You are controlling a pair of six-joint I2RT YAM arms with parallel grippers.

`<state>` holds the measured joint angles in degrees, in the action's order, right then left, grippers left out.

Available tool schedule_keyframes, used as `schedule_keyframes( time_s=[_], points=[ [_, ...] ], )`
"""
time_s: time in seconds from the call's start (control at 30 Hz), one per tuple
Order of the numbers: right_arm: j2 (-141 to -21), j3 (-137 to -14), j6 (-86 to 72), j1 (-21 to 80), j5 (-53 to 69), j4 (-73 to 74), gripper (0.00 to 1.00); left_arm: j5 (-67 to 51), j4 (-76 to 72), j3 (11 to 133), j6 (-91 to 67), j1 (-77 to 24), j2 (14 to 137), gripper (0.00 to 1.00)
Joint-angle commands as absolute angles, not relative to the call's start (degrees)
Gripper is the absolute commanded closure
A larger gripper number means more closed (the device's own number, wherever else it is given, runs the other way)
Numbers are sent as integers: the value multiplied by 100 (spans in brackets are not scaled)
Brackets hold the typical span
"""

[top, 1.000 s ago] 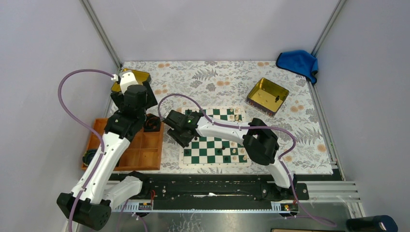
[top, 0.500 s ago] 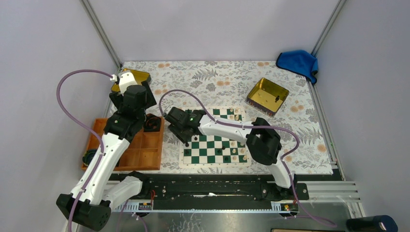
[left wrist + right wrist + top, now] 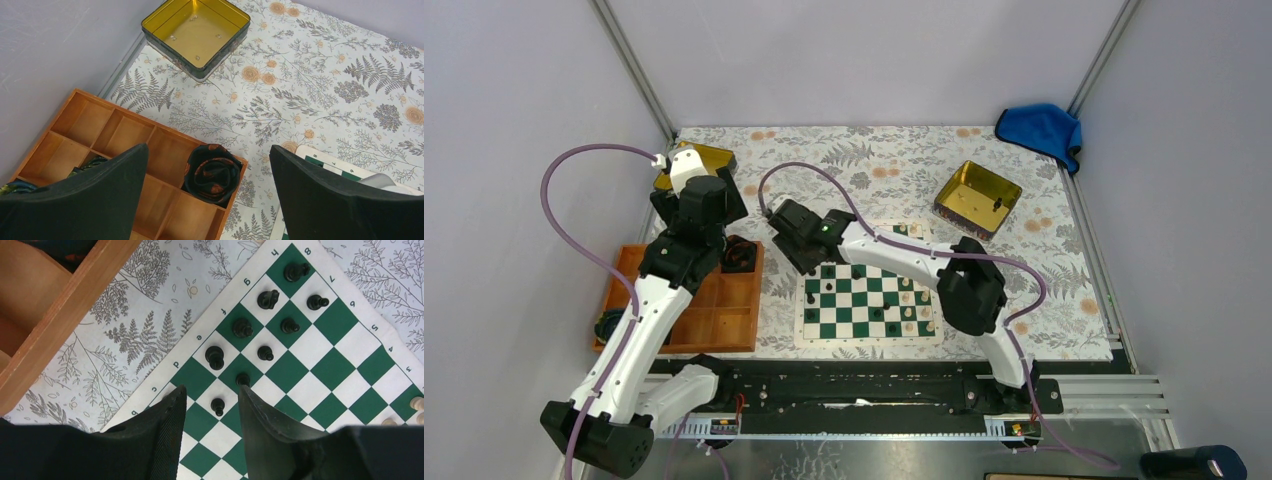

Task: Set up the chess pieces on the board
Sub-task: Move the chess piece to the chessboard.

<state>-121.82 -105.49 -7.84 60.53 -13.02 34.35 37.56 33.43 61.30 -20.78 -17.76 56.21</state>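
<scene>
**Desk:** Where is the right tool (image 3: 211, 390)?

**Photographer:** Over the far-left part of the board (image 3: 320, 345), released. Its fingers (image 3: 160, 435) are parted, and one black pawn (image 3: 217, 405) stands in the gap, touched by neither.

**Desk:** And the other chess pieces (image 3: 242, 328)?

**Photographer:** Nine black figures show in the wrist view, the pawn among them. All stand upright with their long axes vertical, clustered along the lettered border toward the corner marked h and 8. Cream figures (image 3: 417, 402) stand farther along the board. The board lies flat on the floral table (image 3: 874, 160), roughly square with its edges.

**Desk:** The left tool (image 3: 209, 149)?

**Photographer:** Released too, fingers wide apart, above the orange wooden tray (image 3: 75, 125) at the table's left. One compartment holds a dark roll (image 3: 212, 172) with orange markings. Another, at the picture's edge, holds something dark and greenish (image 3: 15, 186), too cut off to name.

**Desk:** Other containers?

**Photographer:** A gold tin (image 3: 195, 30) beyond the tray shows pale specks on its floor. A second gold tin (image 3: 977, 198) sits beyond the board's right side with a small dark thing inside, too small to identify. A blue cloth (image 3: 1039, 130) lies in the far-right corner.
</scene>
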Motion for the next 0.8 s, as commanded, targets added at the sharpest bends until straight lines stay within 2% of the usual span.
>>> schedule_keyframes(
  time_s=[0.0,0.77],
  points=[
    [-12378,-10942,-870,5928,-1303,3480,52,3834,3094,6234,-1995,-1811,5593,1],
    [-12826,-11073,-923,5784,-948,3543,55,3806,2994,6143,-1969,-1881,5669,1]
  ],
)
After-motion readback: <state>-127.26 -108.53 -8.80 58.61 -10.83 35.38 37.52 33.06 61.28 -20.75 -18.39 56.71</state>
